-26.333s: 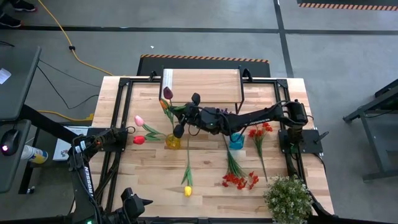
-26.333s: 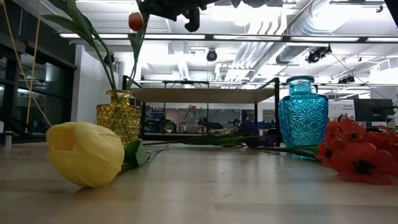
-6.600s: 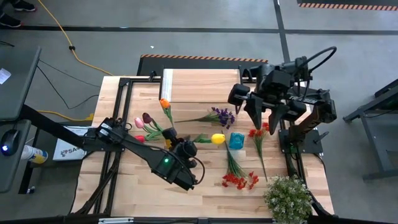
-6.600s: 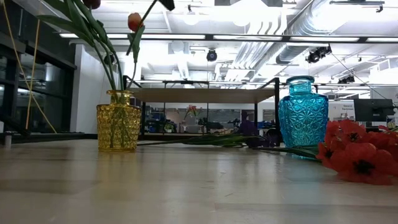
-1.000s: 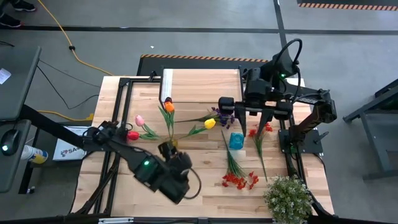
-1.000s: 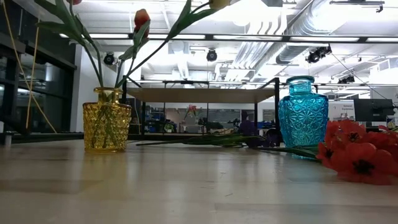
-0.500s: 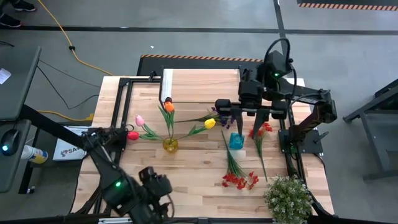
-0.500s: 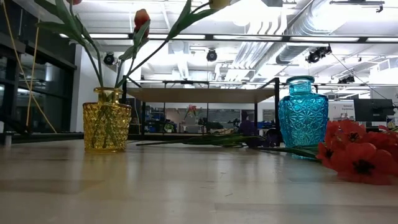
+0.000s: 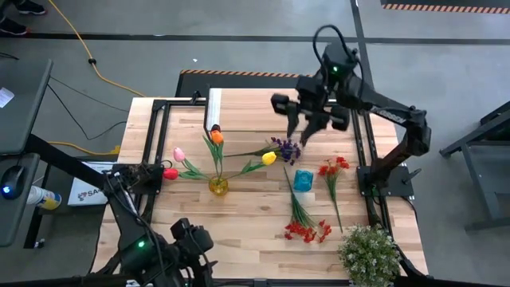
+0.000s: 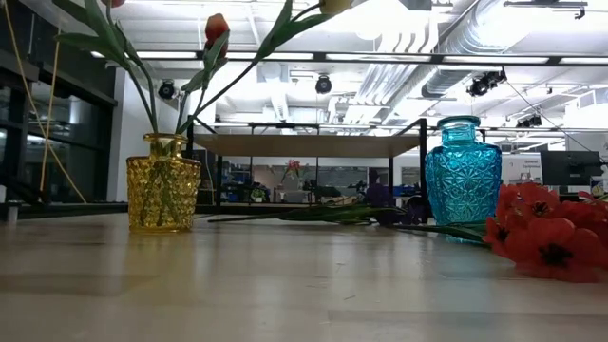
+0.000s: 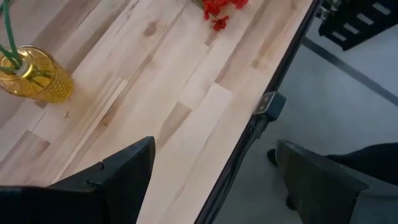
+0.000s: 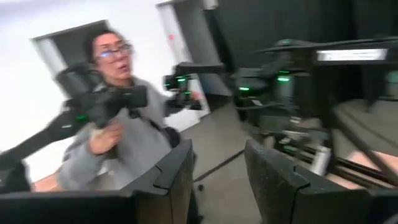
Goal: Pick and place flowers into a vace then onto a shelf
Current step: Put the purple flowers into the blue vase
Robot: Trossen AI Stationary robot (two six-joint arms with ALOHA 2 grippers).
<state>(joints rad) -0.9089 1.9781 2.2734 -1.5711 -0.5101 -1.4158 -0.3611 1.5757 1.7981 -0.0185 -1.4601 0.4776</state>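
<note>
A yellow glass vase (image 9: 217,185) (image 10: 163,195) stands on the table and holds several tulips: orange (image 9: 217,137), pink (image 9: 178,154), red (image 9: 170,173) and yellow (image 9: 269,158). A purple spray (image 9: 285,148) lies flat beside a blue vase (image 9: 303,179). Red sprays (image 9: 333,169) (image 9: 304,231) also lie on the table. The shelf (image 9: 247,108) stands at the far edge. My right gripper (image 9: 299,130) (image 12: 217,180) hangs open above the shelf's right part, pointing level. My left gripper (image 9: 198,243) (image 11: 211,180) is open over the table's near edge, with nothing between its fingers.
A bushy potted plant (image 9: 369,255) stands at the near right corner. Black frame rails (image 9: 362,159) run along the table's sides. A person (image 12: 112,137) stands in the room beyond the table, in the right wrist view. Bare wood (image 9: 255,215) lies between the vases and the near edge.
My left gripper has drawn away from the yellow vase toward the table's near left and rolled. My right gripper has swung from above the purple spray toward the far edge, over the shelf, and has turned. The vases and flowers have stayed put.
</note>
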